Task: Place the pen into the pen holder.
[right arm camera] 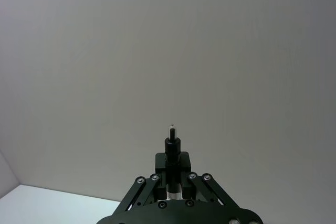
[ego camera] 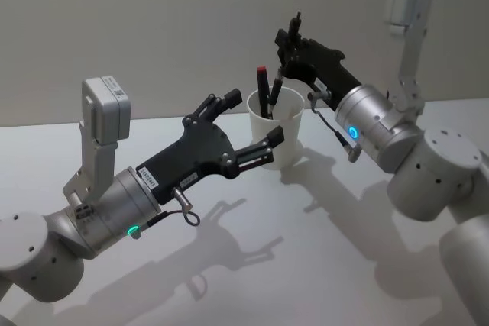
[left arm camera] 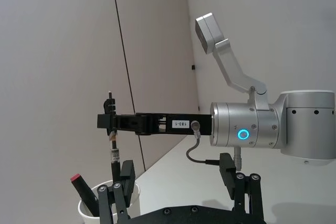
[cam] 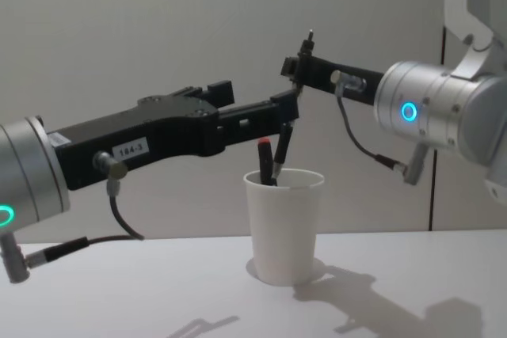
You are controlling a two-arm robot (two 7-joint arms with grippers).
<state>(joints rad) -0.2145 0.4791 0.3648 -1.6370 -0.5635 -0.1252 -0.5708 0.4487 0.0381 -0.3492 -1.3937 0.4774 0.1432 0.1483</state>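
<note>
"184-3" on left gripper [cam: 261,124]; "183-1" on right gripper [left arm camera: 109,121]

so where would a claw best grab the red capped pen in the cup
By its red cap end, coming straight down from above: the red capped pen leans inside the white cup, so only its upper part clears the rim, and the wall blocks any side approach.

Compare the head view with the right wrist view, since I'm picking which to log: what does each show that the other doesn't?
Head view alone: the white pen holder on the table, a red-capped pen inside it, and the open left tool beside it. Right wrist view alone: the pen's top end seen head-on against the wall. Both: the right tool shut on the black pen.
</note>
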